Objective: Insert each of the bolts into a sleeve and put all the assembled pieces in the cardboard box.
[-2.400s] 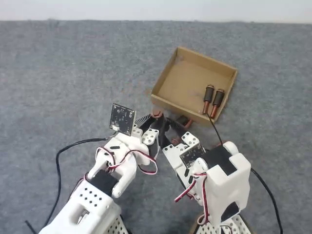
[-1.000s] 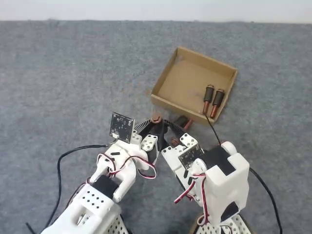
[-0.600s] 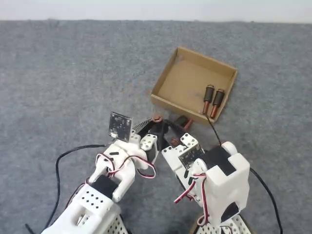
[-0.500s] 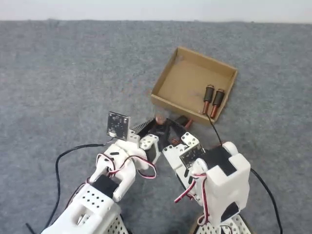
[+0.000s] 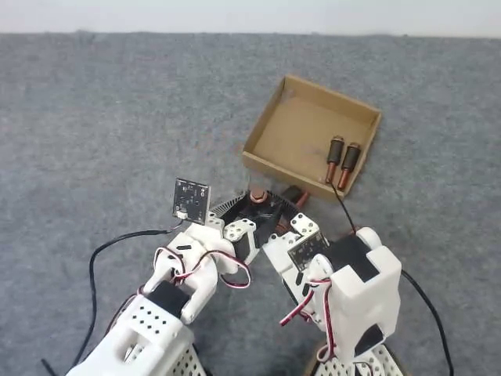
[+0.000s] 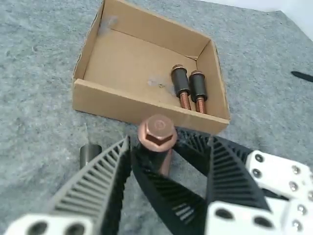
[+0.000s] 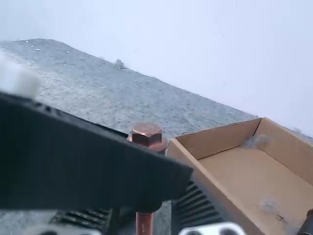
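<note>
Both arms sit at the near edge of the grey carpet (image 5: 109,117), angled in toward each other. A black cable (image 5: 117,235) trails off the left one. The left gripper (image 5: 237,210) and right gripper (image 5: 278,211) meet nose to nose just short of the cardboard box (image 5: 262,160). The bolt (image 5: 257,196) stands right at that meeting point, upright, with its copper hex head on top and its shank pointing down. Grip state: the right gripper is closed on the bolt, the left one is part open and holds nothing. The two overlap around the bolt in every view, but only the right one clamps it. One loose sleeve (image 6: 90,155), a short dark cylinder, looks to be standing on end on the carpet. It is off to one side of the bolt, short of the box's near wall, and touches neither. The box is shallow and open-topped, set at an angle to the arms, with its near wall just beyond the bolt. Inside it, a pair of assembled pieces (image 6: 182,84) lies side by side, each a dark sleeve with a copper bolt through it. They lie close against the side wall on the right arm's side, threaded ends toward the near wall and heads toward the far side. A pale wall (image 5: 250,16) runs behind the carpet's far edge.
</note>
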Robot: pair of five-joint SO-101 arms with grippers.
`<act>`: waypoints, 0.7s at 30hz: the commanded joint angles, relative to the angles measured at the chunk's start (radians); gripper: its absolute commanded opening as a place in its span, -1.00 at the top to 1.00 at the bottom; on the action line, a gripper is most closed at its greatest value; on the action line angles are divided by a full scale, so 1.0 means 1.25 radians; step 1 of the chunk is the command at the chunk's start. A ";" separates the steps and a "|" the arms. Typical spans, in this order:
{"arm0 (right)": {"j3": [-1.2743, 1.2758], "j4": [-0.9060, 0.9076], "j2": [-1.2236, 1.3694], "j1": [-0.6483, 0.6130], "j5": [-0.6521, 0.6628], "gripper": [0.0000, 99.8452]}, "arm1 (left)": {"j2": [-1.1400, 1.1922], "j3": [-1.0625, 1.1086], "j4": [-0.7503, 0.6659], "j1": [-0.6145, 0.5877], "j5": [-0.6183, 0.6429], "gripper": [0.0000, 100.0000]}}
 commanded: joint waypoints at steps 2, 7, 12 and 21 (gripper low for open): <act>-0.006 -0.025 -0.040 0.003 -0.004 0.99 | -0.014 -0.029 0.000 -0.009 0.017 0.53; -0.007 -0.024 -0.039 0.003 -0.004 0.99 | -0.014 -0.063 0.002 -0.015 0.066 0.53; -0.007 -0.024 -0.039 0.003 -0.004 0.99 | -0.015 -0.095 0.001 -0.102 0.072 0.53; -0.032 -0.023 -0.031 0.004 -0.004 0.99 | -0.015 -0.125 0.001 -0.114 0.074 0.53</act>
